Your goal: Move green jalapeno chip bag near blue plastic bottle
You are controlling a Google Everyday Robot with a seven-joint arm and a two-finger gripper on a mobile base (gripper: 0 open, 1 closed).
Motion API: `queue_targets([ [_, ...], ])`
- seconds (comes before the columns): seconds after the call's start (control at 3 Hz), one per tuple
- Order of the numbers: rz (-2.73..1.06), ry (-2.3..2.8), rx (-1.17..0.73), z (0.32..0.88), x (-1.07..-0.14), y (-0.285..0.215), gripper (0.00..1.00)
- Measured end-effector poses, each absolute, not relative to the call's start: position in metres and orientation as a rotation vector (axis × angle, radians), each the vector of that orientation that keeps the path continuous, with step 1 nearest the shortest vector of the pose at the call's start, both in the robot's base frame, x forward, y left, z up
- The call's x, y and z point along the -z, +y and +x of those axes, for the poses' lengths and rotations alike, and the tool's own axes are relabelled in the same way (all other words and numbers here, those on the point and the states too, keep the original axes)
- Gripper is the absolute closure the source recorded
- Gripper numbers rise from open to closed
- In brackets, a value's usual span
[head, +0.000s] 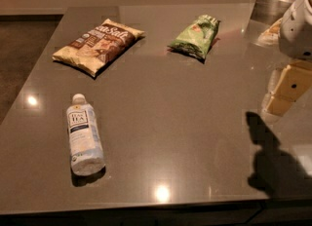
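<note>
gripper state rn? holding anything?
Gripper: at the right edge of the view, over the table; open. The green jalapeno chip bag lies on the table, apart from it.

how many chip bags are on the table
2. The tan-and-brown chip bag lies at the far left; the green jalapeno chip bag lies far back, right of centre. The tool hangs at the right edge, away from both, and could hide more there.
</note>
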State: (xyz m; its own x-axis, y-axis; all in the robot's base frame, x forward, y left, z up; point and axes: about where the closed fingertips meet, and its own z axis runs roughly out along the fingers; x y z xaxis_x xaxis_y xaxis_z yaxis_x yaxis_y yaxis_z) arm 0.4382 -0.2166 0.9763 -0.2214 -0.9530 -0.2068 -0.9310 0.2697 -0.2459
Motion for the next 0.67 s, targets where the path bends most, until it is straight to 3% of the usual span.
queue_targets([
  [0.67,-1.733,2.230,0.041,0.4445,-0.9755,-0.2146,0.00],
])
